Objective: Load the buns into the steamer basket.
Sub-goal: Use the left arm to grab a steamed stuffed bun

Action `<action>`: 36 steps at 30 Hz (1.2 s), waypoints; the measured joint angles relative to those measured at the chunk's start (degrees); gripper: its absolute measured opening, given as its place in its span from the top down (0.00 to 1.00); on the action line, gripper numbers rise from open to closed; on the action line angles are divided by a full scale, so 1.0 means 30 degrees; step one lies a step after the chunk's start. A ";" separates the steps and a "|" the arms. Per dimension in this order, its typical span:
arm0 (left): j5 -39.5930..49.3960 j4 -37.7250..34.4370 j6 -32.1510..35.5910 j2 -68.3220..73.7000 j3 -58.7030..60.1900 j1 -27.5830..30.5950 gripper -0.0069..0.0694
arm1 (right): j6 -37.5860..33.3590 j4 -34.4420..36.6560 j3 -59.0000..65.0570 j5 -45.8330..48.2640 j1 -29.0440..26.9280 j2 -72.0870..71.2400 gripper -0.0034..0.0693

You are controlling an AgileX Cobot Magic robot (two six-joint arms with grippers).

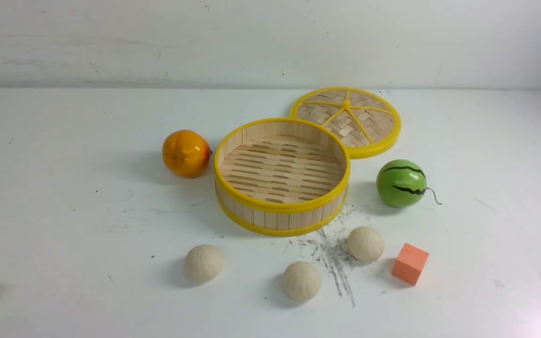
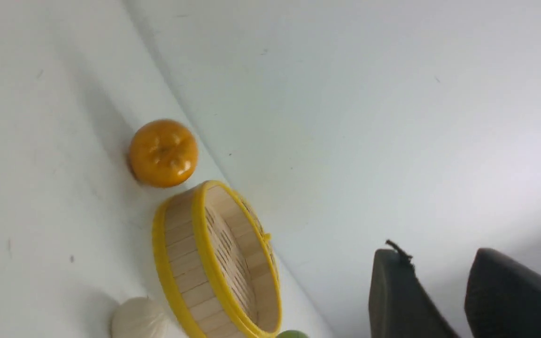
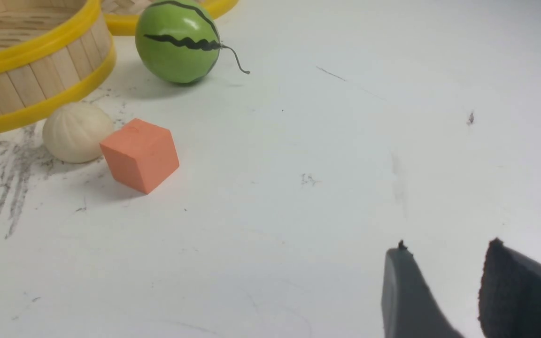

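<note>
The basket [image 1: 277,219] sits mid-counter [image 1: 64,197]. All three buns lie outside it, toward the near edge: the left bun [image 1: 204,263], the middle bun [image 1: 302,280], and the right bun [image 1: 365,244] near an orange cube [image 1: 410,263]. The left claw [image 2: 437,265] and right claw [image 3: 446,258] are both parted, gripping nothing.

The steamer basket [image 1: 280,219] is a round, shallow bamboo tray with a slatted floor, a wall of upright wooden strips and yellow rims at top and bottom. It sits upright and open, with nothing inside. The three buns are small cream-white balls with faint pleated ridges. They lie outside it, apart from each other and from its wall: the left bun [image 1: 204,263] at its 7 o'clock, the middle bun [image 1: 302,280] at 6 o'clock, the right bun [image 1: 365,243] at 5 o'clock.
</note>
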 joint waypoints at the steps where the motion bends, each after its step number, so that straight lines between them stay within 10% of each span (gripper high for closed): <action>1: 0.1123 0.0619 0.0773 0.0464 -0.0956 0.0000 0.67 | 0.0000 0.0000 0.0000 0.0000 0.0000 0.0000 0.62; 7: 0.9249 0.5748 0.2600 0.6689 -0.7258 0.0000 0.93 | 0.0000 0.0000 0.0000 0.0000 0.0000 0.0000 0.62; 12: 1.5180 0.9180 0.6159 1.2155 -1.2156 -0.0226 0.93 | 0.0000 0.0000 0.0000 0.0000 0.0000 0.0000 0.62; 24: 1.6473 1.3213 0.6723 2.2070 -1.8383 -0.7023 0.91 | 0.0000 0.0000 0.0000 0.0000 0.0000 0.0000 0.62; 36: 1.4564 1.5950 0.3108 3.2800 -2.2475 -0.9777 0.31 | 0.0000 0.0000 0.0000 0.0000 0.0000 0.0000 0.62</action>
